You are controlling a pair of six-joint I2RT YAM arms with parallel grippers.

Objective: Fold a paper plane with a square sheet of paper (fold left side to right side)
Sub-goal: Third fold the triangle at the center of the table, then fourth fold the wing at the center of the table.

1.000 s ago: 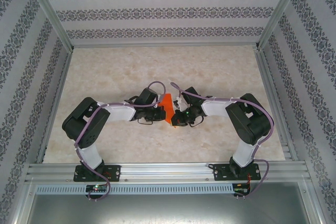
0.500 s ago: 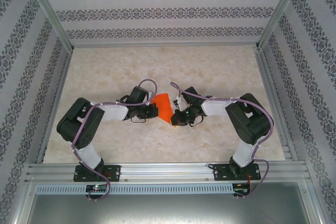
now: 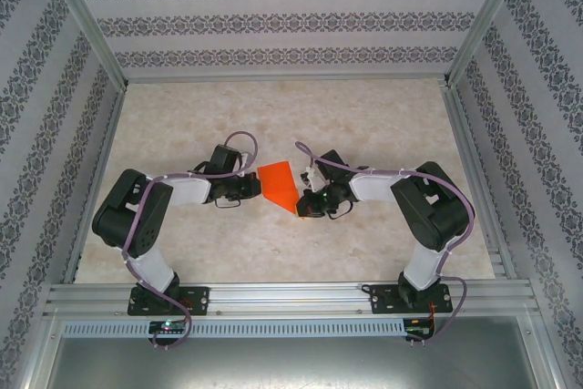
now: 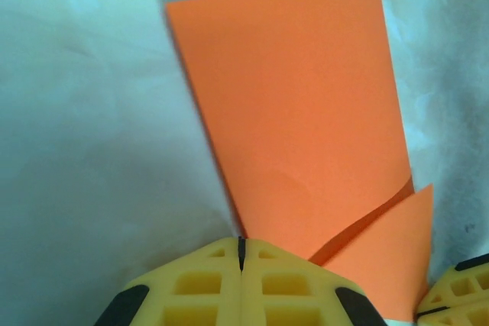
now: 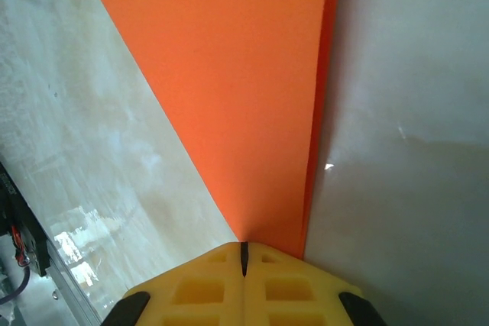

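Paper wedge [image 3: 280, 184], between left pincer [image 4: 241, 243] and right pincer [image 5: 244, 250] (both pinched shut), tips at its edges

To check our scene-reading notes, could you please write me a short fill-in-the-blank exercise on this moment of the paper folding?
1. The folded sheet of paper on the table is bright ____ in colour.
2. The jaws of the left gripper and of the right gripper are both ____.
3. Seen from above, the sheet lies ____ the two grippers.

Missing words: orange; shut; between.
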